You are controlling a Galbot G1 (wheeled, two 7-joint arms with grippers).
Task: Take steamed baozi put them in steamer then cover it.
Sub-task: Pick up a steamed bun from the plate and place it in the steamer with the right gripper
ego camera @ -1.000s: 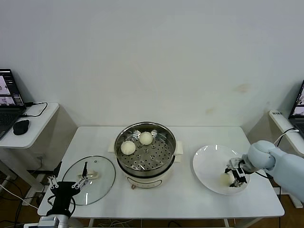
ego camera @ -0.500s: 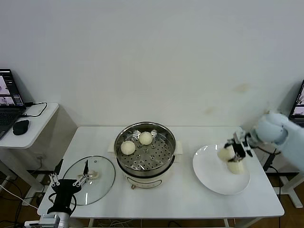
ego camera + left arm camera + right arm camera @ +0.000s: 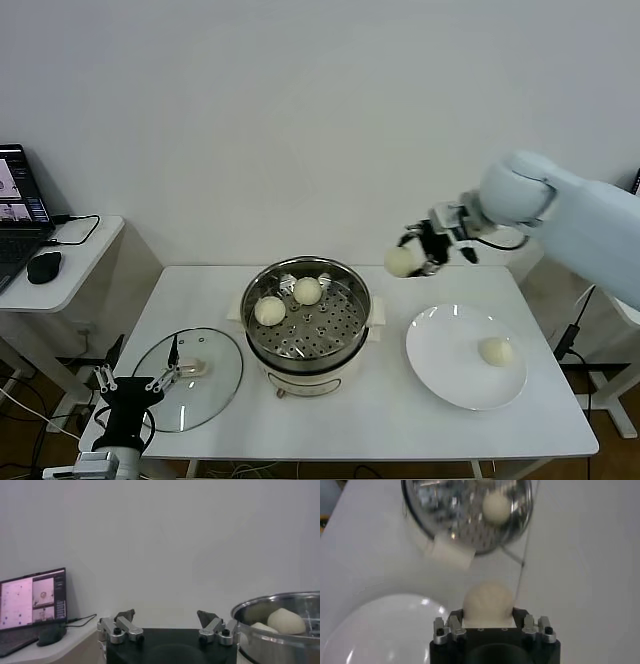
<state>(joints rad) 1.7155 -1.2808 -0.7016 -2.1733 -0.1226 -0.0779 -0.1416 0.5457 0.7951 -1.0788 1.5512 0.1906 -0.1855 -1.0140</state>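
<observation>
Right gripper (image 3: 418, 252) has lifted a bun (image 3: 401, 261) off the plate (image 3: 440, 375), clenched on it, heading for the steamer (image 3: 305, 312); left gripper (image 3: 133, 383) idles open by the lid (image 3: 215, 375).

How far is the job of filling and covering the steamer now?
Two baozi already lie in the steamer. The right gripper carries a third bun in the air beside it. One more bun waits on the plate, and the glass lid lies on the table.
</observation>
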